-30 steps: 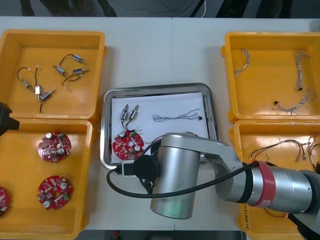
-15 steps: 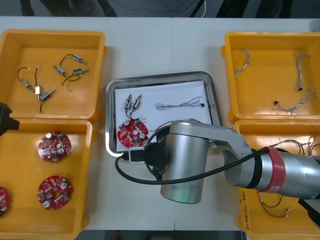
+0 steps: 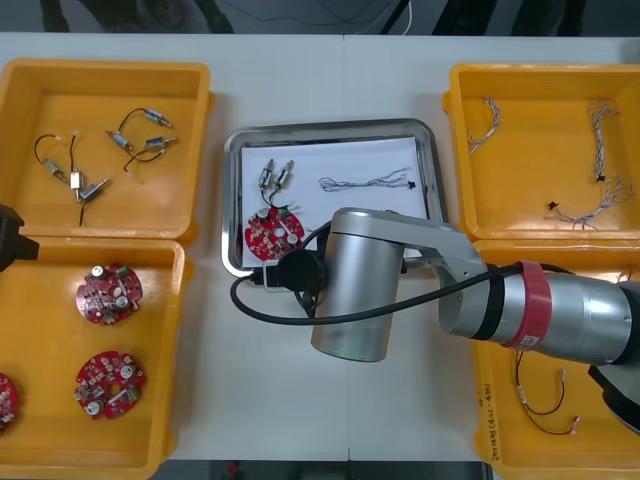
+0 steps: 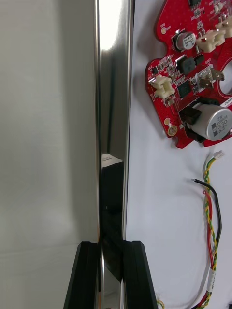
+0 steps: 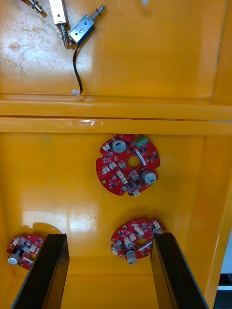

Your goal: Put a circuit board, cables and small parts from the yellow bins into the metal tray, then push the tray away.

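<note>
The metal tray (image 3: 330, 127) sits mid-table, white inside. It holds a red circuit board (image 3: 274, 229), small metal parts (image 3: 275, 177) and a blue and white cable (image 3: 368, 184). My right arm (image 3: 355, 290) reaches over its near edge. In the right wrist view, my right gripper (image 4: 111, 275) is shut on the tray's shiny rim (image 4: 113, 72), one finger (image 4: 87, 275) outside it. Inside the rim lie the circuit board (image 4: 198, 82) and a red and yellow cable (image 4: 210, 227). My left gripper (image 5: 108, 270) hangs open above the near left bin (image 5: 48, 183) with its circuit boards (image 5: 126, 164).
Two yellow bins stand at each side. The far left bin (image 3: 105, 75) holds small metal parts (image 3: 100, 160), the near left one (image 3: 50, 290) circuit boards (image 3: 108, 293). The far right bin (image 3: 540, 80) holds cables (image 3: 605, 160), as does the near right bin (image 3: 490, 260).
The tray has slid away from me towards the table's far edge and slightly right, with my right gripper on its near rim. The left arm has stayed put.
</note>
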Tool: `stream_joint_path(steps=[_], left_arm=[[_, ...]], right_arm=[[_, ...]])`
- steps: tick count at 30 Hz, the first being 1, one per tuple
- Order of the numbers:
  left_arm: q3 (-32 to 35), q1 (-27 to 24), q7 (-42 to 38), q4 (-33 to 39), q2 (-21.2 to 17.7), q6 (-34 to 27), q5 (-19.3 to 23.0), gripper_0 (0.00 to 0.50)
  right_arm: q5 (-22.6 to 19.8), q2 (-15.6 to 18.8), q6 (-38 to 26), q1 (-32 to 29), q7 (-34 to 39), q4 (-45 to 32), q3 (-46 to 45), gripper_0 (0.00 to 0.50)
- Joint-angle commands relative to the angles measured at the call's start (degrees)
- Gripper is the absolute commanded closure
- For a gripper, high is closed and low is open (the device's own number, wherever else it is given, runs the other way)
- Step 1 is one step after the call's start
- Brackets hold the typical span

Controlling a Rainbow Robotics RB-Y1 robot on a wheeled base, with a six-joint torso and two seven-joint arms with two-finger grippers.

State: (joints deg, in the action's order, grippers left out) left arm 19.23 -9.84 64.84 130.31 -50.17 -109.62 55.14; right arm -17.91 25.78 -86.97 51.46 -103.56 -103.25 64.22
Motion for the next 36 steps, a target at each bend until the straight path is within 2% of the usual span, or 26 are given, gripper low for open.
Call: stream_joint_path(steps=[1,22,28,36], left_arm=[[1.34,0.79,1.17,1.52,-2.74,-0.38,0.40,0.000],[1.34,0.79,1.17,1.52,-2.74,-0.38,0.40,0.000],[1.34,0.79,1.17,1.52,-2.74,-0.38,0.40,0.000],[1.34,0.79,1.17,1.52,-2.74,-0.38,0.40,0.000]], right_arm=[[0.16,-1.17,0.57,3.47,1.79,-0.55,0.64,0.500],[-0.11,-1.26,6.99,9.45,1.79,8.60,0.73,0.500],[-2.48,-1.70,9.89,11.55,2.05,12.55,0.73,0.500],[-2.57,-2.40,13.93,13.58,2.31,18.18,0.73,0.500]])
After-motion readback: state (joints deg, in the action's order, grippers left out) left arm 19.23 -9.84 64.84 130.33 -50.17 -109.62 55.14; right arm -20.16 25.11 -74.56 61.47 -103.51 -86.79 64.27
